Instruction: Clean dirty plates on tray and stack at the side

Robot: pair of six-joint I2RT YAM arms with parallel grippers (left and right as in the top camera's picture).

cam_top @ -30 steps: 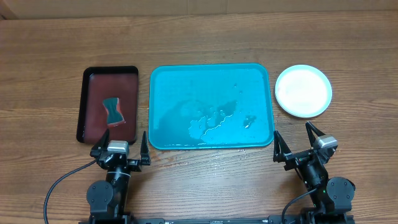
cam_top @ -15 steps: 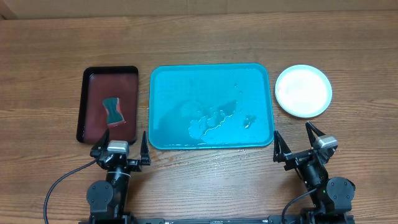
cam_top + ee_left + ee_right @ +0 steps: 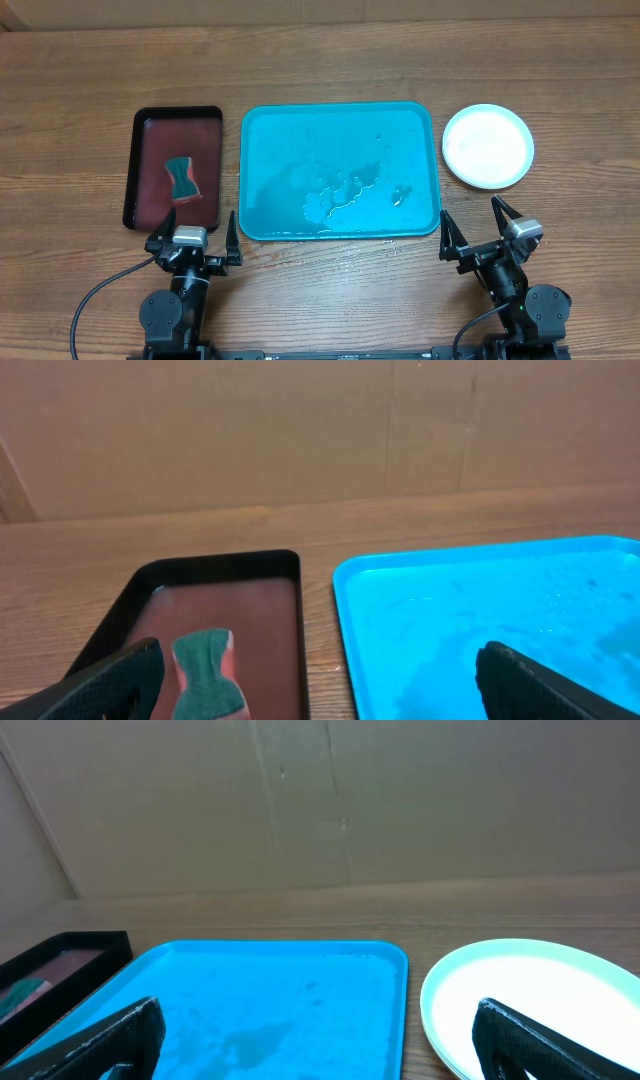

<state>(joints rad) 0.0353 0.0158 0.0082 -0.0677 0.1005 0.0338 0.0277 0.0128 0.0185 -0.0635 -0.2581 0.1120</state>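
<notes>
On the wooden surface I count two trays, one sponge and one visible plate.

Toward the left edge lies one black tray with a dark-red inside. A single teal and red sponge lies flat on its floor, nearer its front end.

Just beside it, about mid-surface, sits one turquoise tray, long side facing the arms. Water lies in small puddles and beads on the front right part of its floor.

Toward the right edge, apart from the turquoise tray's right rim, one round plate rests on the surface, white inside with a pale cyan rim. From above it reads as one disc, and I cannot tell whether others lie under it.

Both arms are drawn back at the near edge, wrists level and pointing toward the far edge. The left tool sits by the gap between the two trays, fingers spread wide, gripping nothing. The right tool sits off the turquoise tray's front right corner, angled slightly, fingers likewise spread wide and empty.
</notes>
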